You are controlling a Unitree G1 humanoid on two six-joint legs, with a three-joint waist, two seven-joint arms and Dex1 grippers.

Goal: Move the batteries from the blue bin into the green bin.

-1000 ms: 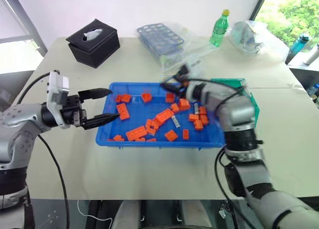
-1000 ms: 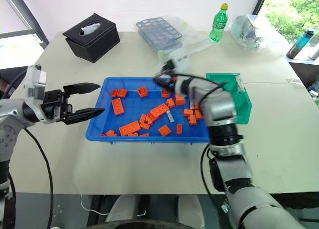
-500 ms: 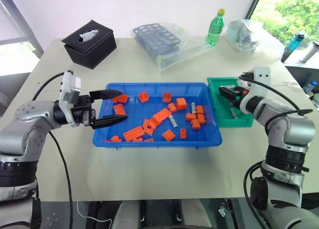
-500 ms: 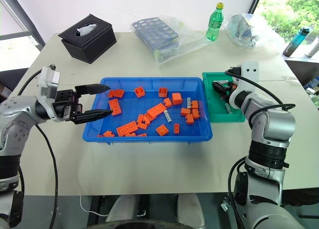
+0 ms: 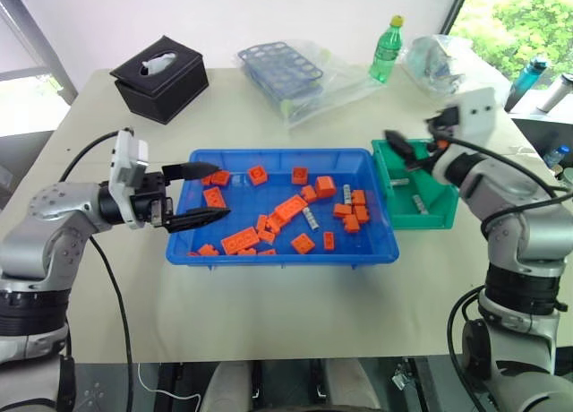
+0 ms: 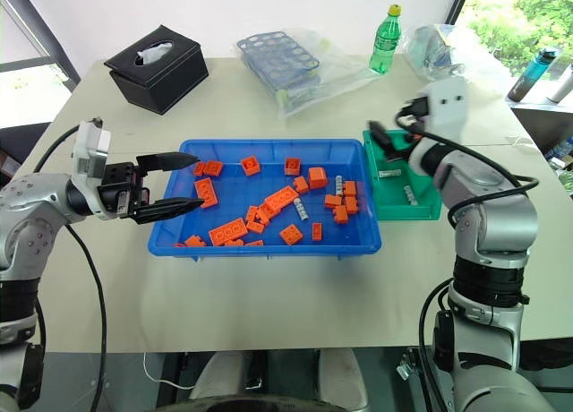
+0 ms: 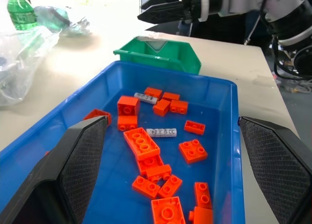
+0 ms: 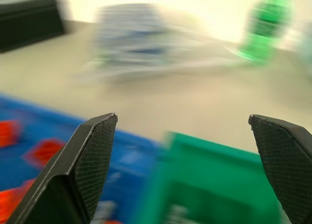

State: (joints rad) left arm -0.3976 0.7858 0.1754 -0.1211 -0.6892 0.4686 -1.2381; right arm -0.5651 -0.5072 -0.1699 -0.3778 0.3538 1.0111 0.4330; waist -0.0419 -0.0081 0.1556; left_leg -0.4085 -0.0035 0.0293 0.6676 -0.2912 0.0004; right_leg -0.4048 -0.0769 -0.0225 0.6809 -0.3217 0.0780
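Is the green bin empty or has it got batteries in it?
Not empty. Two batteries lie on the floor of the green bin; more remain among the bricks in the blue bin.

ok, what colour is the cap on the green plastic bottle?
Yellow cap on the green plastic bottle; best in the right eye view.

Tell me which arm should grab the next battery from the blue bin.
Right, probably. The left end effector hangs open at the blue bin edge, facing the batteries. The right end effector is open over the green bin, which is beside the blue one.
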